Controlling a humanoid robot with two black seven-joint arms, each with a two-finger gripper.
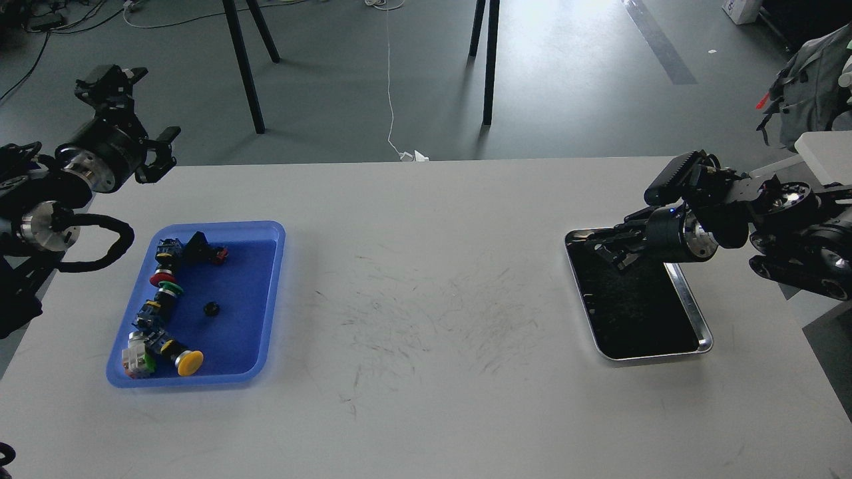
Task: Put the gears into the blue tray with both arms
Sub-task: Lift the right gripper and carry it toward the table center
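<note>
The blue tray lies on the left side of the white table. One small black gear rests on its floor, beside a column of coloured push-button switches. My left gripper hangs open and empty beyond the table's far left corner, well behind the tray. My right gripper hovers over the far end of the steel tray. Its dark fingers blend with the tray floor, so I cannot tell whether they hold anything. No gear shows on the steel tray's dark floor.
Scuff marks cover the table's middle. Black stand legs rise from the floor behind the table. A second white table and a backpack stand at the right.
</note>
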